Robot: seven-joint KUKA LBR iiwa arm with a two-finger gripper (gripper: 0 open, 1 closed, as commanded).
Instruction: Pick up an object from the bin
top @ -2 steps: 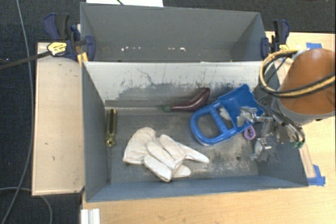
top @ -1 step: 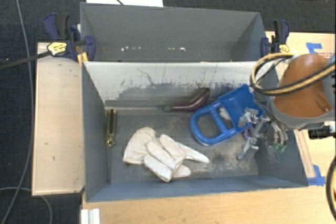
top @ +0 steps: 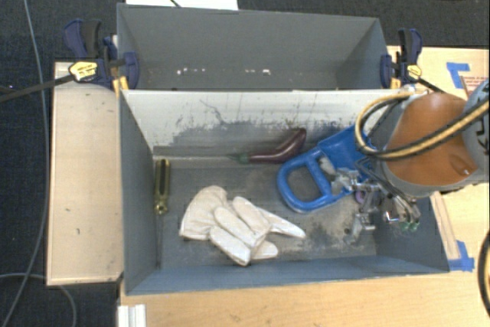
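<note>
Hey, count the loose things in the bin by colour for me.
White: 1, the soft white fabric glove
Blue: 1, the blue plastic looped handle
Dark maroon: 1, the curved dark maroon eggplant
Brass: 1, the small brass-coloured metal rod
Total: 4

Arm (top: 429,145) reaches in from the right, pincer (top: 361,224) hanging low.

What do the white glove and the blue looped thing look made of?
White glove: soft fabric, matte, judging by its limp, creased fingers. Blue looped thing: probably hard plastic, smooth and slightly glossy, keeping a rigid handle shape.
</note>
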